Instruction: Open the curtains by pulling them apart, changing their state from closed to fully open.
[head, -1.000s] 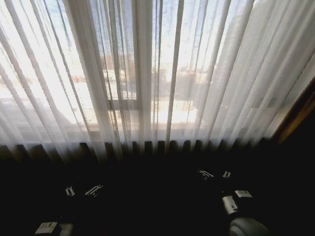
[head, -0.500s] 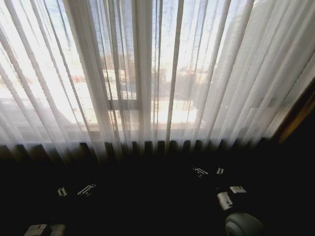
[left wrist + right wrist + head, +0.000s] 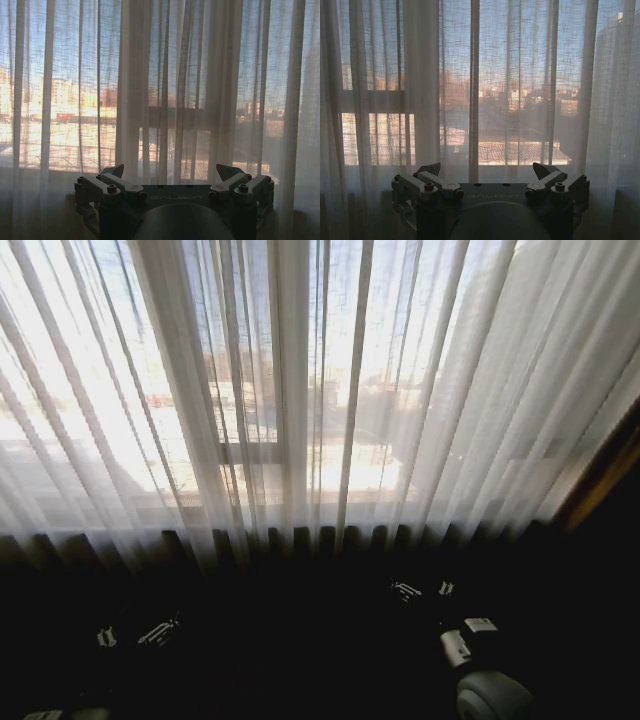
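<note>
curtains closed at 12 o'clock; left gripper and right gripper spread apart, well short: sheer pleats may slip.

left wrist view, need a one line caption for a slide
Left gripper, jaws open, facing the closed sheer curtains with a sunlit city behind them.

Curtains sheer white, vertical pleats, greyish-beige shade.

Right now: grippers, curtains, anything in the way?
Left gripper open, low, short of the fabric. Right gripper open, low, also short. Curtains closed, hanging across the window, ungrasped. Nothing between grippers and fabric.
</note>
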Motion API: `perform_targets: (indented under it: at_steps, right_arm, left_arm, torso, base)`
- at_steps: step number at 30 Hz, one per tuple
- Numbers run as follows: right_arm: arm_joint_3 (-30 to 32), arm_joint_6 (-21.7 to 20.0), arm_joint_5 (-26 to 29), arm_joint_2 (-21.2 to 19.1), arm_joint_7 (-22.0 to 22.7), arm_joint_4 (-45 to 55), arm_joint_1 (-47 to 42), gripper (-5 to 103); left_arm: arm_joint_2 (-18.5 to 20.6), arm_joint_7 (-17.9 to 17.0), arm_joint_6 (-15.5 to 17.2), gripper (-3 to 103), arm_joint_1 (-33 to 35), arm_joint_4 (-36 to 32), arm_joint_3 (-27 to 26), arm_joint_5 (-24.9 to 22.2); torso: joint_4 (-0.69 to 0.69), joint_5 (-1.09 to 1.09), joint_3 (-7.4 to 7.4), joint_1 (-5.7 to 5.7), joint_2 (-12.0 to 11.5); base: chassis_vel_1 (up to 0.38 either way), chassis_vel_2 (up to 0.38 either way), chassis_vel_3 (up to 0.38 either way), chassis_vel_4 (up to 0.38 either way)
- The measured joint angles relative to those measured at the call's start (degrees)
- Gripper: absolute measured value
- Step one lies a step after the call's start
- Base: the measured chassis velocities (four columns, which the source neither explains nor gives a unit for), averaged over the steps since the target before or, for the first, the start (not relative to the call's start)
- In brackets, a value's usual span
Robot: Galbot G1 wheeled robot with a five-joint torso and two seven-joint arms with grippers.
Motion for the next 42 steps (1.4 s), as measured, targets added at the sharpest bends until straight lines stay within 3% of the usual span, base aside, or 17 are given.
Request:
perform_targets:
  at_steps: [9, 28, 42]
  right_arm:
    - [0.48, -0.15, -3.14, 0.54, -1.02, 0.56, -0.87, 100]
    - [0.21, -0.97, -3.88, 0.87, -1.55, 0.16, -0.93, 100]
    - [-0.6, -0.58, -5.2, 1.11, -2.55, 0.12, -1.29, 100]
  left_arm:
    - [-1.1, 0.2, -0.35, 100, 0.06, -0.12, 1.0, 1.89]
    - [-2.27, 0.79, -2.23, 100, 0.67, -0.13, 2.69, 4.39]
    - [-2.86, 1.59, -3.6, 100, 1.24, 0.0, 2.77, 4.72]
  torso:
    - [0.0, 0.0, 0.0, 0.0, 0.0]
    - [0.0, 0.0, 0.0, 0.0, 0.0]
    - [-0.01, 0.01, 0.01, 0.02, -0.01]
  base:
    - [0.0, 0.0, 0.0, 0.0]
    - [-0.003, 0.003, 0.001, -0.002]
    - [-0.162, 0.145, 0.15, -0.141]
